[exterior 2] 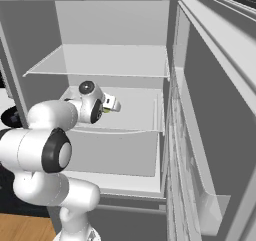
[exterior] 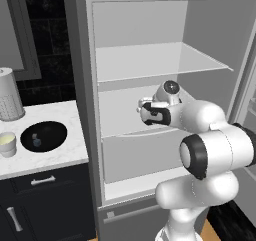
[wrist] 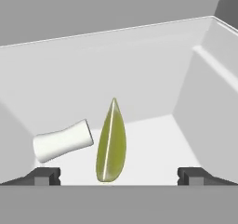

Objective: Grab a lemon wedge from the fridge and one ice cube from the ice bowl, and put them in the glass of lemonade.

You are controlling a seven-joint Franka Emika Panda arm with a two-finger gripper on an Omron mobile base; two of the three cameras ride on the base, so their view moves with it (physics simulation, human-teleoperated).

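**Two dark fingertips spread wide around a lemon wedge in the open fridge**

Reaching from lower right of the left base view into the fridge (exterior: 90, 135), door swung open, pale shelves inside. Claw (wrist: 119, 175) spread wide in the hand view, fingertips (wrist: 44, 175) at the bottom left and bottom right corners, touching nothing. Between them, at lower centre of the hand view, the lemon wedge (wrist: 111, 144): yellow-green, with a pale line down its middle, lying on the white shelf floor. Just beside it to the left, a small white flared cylinder (wrist: 62, 141) on its side, close to the wedge but apart from it. In the right base view, at centre left, the wrist over the middle shelf, with a whitish piece and a speck of green just past the hand.

At lower left of the left base view, on the white marble surface (exterior: 60, 157): the ice bowl (exterior: 44, 136), round and black, with a small bluish piece inside; near its left, the glass of lemonade (exterior: 7, 144) with pale yellow-green liquid; behind both, a tall perforated cylinder (exterior: 9, 101).
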